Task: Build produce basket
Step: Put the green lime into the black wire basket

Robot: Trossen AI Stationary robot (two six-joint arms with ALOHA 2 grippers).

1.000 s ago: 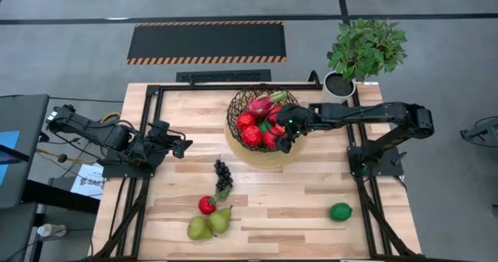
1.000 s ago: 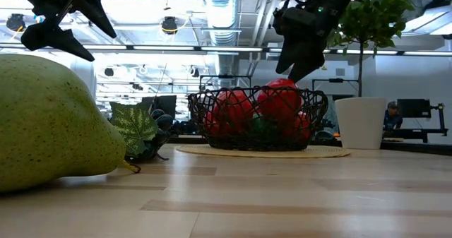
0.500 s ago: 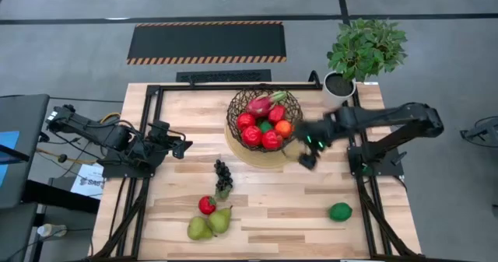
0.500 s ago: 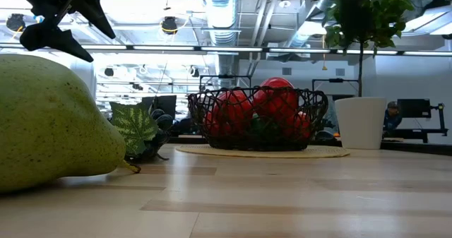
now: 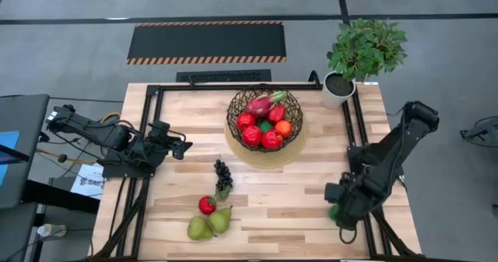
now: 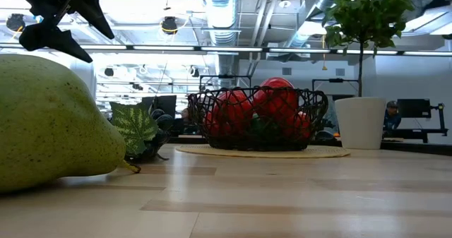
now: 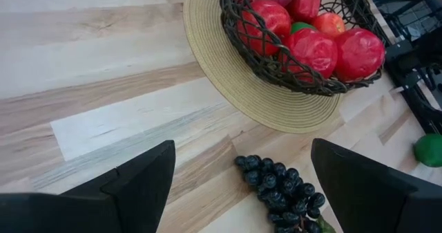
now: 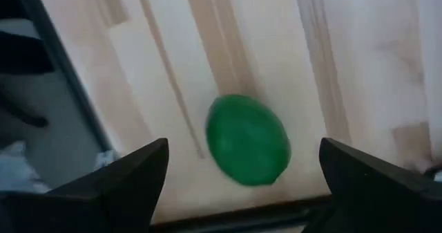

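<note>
The dark wire basket [image 5: 264,120] on its tan base holds red round fruits, a pink dragon fruit, an orange and a green one. My right gripper [image 8: 243,150] is open and hovers over a green round fruit [image 8: 248,140] lying on the table near the near right corner, one finger on either side of it and apart from it. In the high view that gripper [image 5: 340,205] covers most of the fruit. My left gripper [image 7: 242,150] waits open at the table's left side, above the wood. Dark grapes [image 5: 222,176], a red fruit [image 5: 206,205] and two green pears [image 5: 208,224] lie near the near edge.
A white pot with a green plant [image 5: 340,83] stands at the far right corner. Black frame rails [image 5: 356,137] run along the table's right side and far edge. Bare wood lies between the grapes and the green fruit. A pear [image 6: 49,125] fills the low view's left.
My right gripper has left the basket and swung toward the table's near right corner, coming down over the green round fruit. The orange now shows in the basket where the gripper stood. The left arm has kept still.
</note>
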